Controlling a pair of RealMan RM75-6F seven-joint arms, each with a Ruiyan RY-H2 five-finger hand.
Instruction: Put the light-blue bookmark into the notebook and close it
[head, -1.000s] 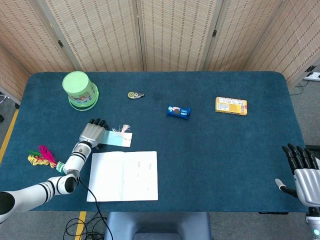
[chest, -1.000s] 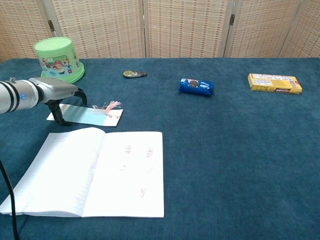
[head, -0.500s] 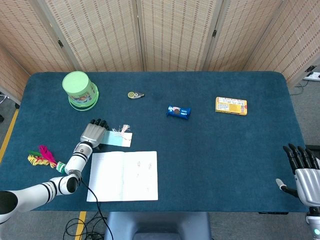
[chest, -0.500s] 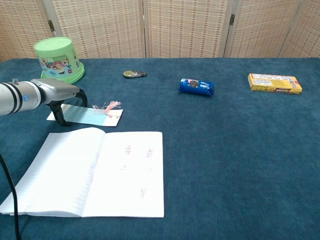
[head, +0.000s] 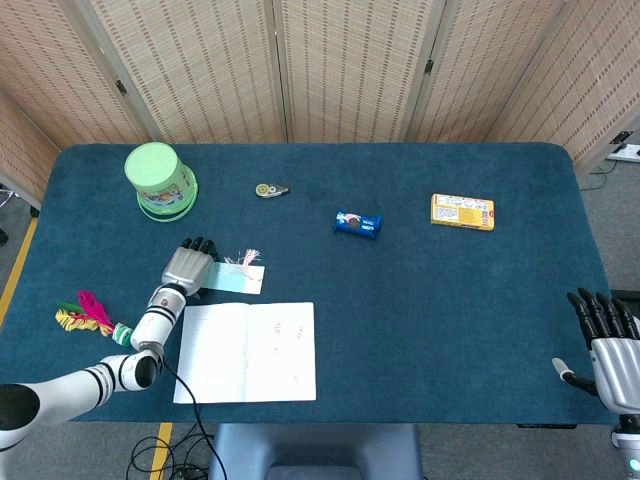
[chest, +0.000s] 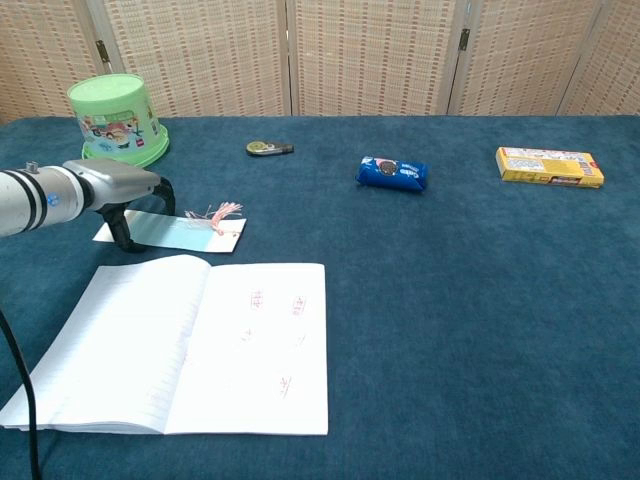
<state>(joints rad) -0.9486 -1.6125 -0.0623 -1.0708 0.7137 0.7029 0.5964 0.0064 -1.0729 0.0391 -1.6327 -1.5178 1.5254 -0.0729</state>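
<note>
We see the left robot hand (chest: 125, 195) with curled fingers on the light-blue bookmark (chest: 180, 231), though we cannot tell if it grips; the right robot hand (head: 610, 345) is open beside the desk (head: 450, 300).

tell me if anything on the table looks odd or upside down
The green bucket at the far left stands upside down, its wide rim on the cloth. Nothing else looks spilled or damaged; the notebook lies open and flat.

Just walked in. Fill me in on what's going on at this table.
The robot's left hand is at the left end of the light-blue bookmark, which lies flat on the table just behind the open notebook. The fingers are curled down at its edge; whether they grip it yet is unclear. The right hand waits empty, fingers apart, at the table's far right edge.
</note>
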